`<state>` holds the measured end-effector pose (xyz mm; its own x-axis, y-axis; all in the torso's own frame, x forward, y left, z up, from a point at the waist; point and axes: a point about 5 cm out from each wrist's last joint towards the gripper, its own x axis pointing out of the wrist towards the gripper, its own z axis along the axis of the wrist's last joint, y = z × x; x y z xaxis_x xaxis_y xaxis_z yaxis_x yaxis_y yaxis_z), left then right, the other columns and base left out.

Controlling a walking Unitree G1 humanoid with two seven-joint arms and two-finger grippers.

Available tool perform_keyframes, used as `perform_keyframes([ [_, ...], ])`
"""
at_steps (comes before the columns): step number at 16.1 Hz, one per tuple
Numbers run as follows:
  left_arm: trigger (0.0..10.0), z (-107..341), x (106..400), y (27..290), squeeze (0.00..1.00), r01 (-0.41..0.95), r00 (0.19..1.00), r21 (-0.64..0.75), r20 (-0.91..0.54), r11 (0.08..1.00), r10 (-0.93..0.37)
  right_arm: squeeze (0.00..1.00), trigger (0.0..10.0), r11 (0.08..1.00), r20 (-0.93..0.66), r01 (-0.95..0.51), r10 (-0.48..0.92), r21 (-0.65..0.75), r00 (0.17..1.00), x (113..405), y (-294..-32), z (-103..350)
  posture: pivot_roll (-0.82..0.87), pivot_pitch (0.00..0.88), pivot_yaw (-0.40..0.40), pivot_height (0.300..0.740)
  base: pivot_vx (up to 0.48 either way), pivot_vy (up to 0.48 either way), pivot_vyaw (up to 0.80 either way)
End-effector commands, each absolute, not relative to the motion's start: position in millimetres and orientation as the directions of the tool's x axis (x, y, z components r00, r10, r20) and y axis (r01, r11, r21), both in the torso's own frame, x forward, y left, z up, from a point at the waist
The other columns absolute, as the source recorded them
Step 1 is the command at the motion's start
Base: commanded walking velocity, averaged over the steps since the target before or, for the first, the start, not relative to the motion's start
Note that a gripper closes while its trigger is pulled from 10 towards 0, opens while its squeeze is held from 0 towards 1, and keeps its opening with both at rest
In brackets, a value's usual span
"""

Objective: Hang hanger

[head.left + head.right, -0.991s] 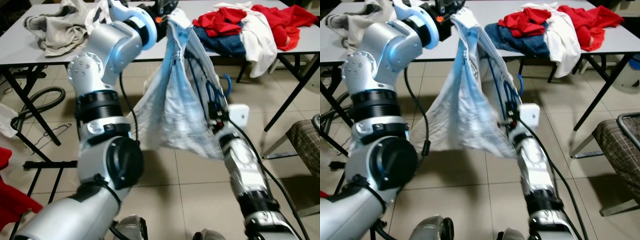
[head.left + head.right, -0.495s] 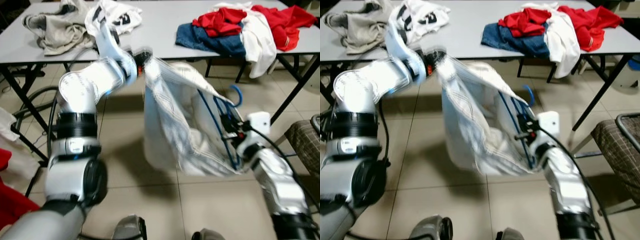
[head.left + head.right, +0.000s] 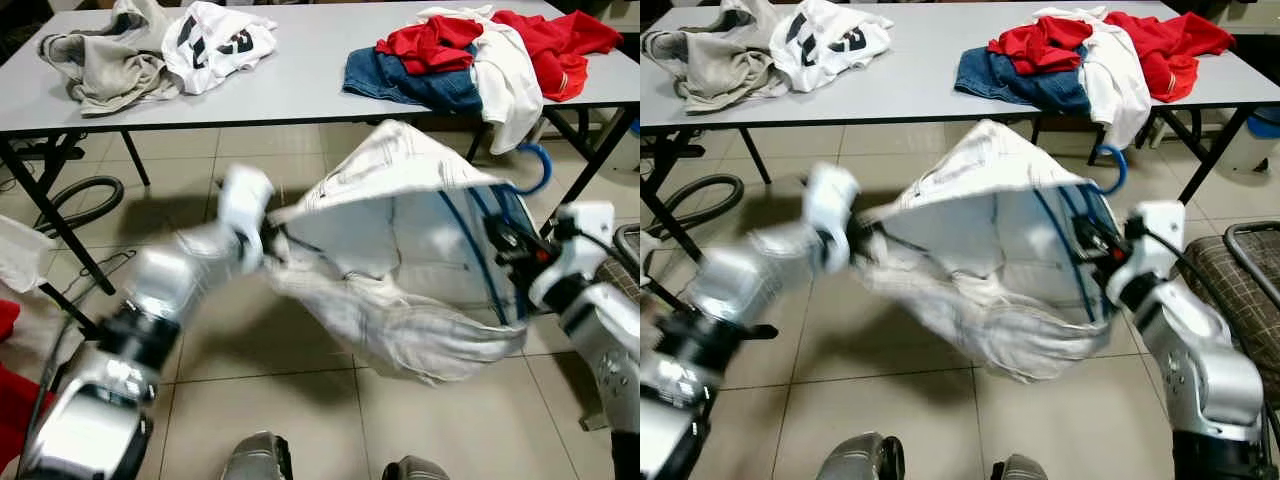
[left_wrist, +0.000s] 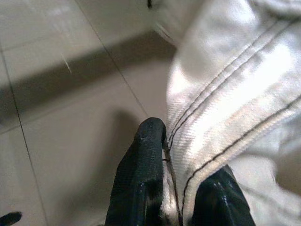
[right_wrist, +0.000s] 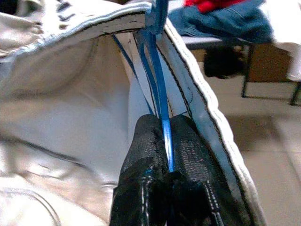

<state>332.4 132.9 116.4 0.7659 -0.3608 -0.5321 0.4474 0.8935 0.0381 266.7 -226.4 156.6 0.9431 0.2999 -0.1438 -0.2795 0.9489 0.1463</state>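
A blue wire hanger (image 3: pixel 482 250) sits inside a white garment (image 3: pixel 400 250), and its hook (image 3: pixel 538 165) pokes out near the table edge. My right gripper (image 3: pixel 507 243) is shut on the hanger's wires, seen close up in the right wrist view, where the gripper (image 5: pixel 167 155) pinches the blue hanger (image 5: pixel 160 89). My left gripper (image 3: pixel 266 236) is shut on the garment's stitched hem, stretching the cloth out sideways above the floor. In the left wrist view the gripper (image 4: pixel 176 188) clamps that white hem (image 4: pixel 225 117). The left arm is blurred.
A grey table (image 3: pixel 300 80) stands ahead with piles of clothes: red, white and blue (image 3: pixel 470 55) on the right, grey and a printed white shirt (image 3: pixel 150 45) on the left. A plaid chair (image 3: pixel 1240 270) is at the right. A black hose (image 3: pixel 80 195) lies at the left.
My left arm has swung down from table height to low on the left, pulling the garment out wide. My right gripper with the hanger has moved right and higher.
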Motion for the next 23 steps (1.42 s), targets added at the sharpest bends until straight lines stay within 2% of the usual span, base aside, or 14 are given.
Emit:
perform_keyframes([
  [1, 0.0, 102, 328, 140, 0.0, 0.458, 0.756, 0.106, -0.57, 0.883, -0.324, 0.0, 10.0, 0.949, -0.065, -0.293, 0.302, 0.119, 0.951, 268, -227, 184, -0.12, 0.0, 0.016, 0.74, 0.0, 0.0, 0.0],
  [5, 0.0, 88, 322, 129, 0.0, 0.496, 0.744, 0.111, -0.566, 0.861, -0.356, 0.0, 10.0, 0.93, -0.084, -0.35, 0.36, 0.11, 0.929, 266, -219, 194, -0.13, 0.0, 0.016, 0.74, 0.0, 0.0, 0.0],
  [7, 0.0, 68, 311, 119, 0.0, 0.585, 0.692, 0.129, -0.595, 0.801, -0.41, 0.0, 10.0, 0.918, -0.126, -0.381, 0.393, 0.106, 0.911, 268, -215, 196, -0.13, 0.0, 0.006, 0.74, 0.0, 0.0, 0.0],
  [10, 0.0, 51, 306, 99, 0.0, 0.61, 0.683, 0.115, -0.577, 0.784, -0.447, 0.0, 10.0, 0.905, -0.216, -0.409, 0.426, 0.117, 0.879, 270, -208, 194, -0.13, 0.0, -0.008, 0.74, 0.0, 0.0, 0.0],
  [14, 0.0, 33, 301, 94, 0.0, 0.601, 0.655, 0.066, -0.611, 0.796, -0.444, 0.0, 10.0, 0.886, -0.224, -0.444, 0.463, 0.134, 0.858, 272, -201, 201, -0.14, 0.0, -0.029, 0.74, 0.0, 0.0, 0.0],
  [15, 10.0, 34, 303, 92, 0.0, 0.588, 0.663, 0.023, -0.587, 0.809, -0.465, 0.0, 10.0, 0.883, -0.227, -0.45, 0.469, 0.135, 0.853, 273, -201, 204, -0.14, 0.0, -0.029, 0.74, 0.0, 0.0, 0.0],
  [16, 10.0, 41, 306, 92, 1.0, 0.571, 0.676, -0.053, -0.535, 0.819, -0.506, 0.0, 10.0, 0.88, -0.231, -0.457, 0.475, 0.13, 0.849, 274, -201, 205, -0.14, 0.0, -0.035, 0.74, 0.0, 0.0, 0.0],
  [20, 10.0, 52, 308, 94, 1.0, 0.636, 0.653, -0.088, -0.47, 0.767, -0.594, 0.0, 10.0, 0.883, -0.256, -0.456, 0.47, 0.116, 0.845, 280, -202, 205, -0.14, 0.0, -0.051, 0.74, 0.0, 0.0, 0.0],
  [23, 10.0, 54, 301, 97, 1.0, 0.731, 0.559, -0.1, -0.481, 0.675, -0.676, 0.0, 10.0, 0.933, -0.323, -0.352, 0.358, 0.078, 0.876, 294, -209, 200, -0.12, 0.0, -0.072, 0.74, 0.0, 0.0, 0.0],
])
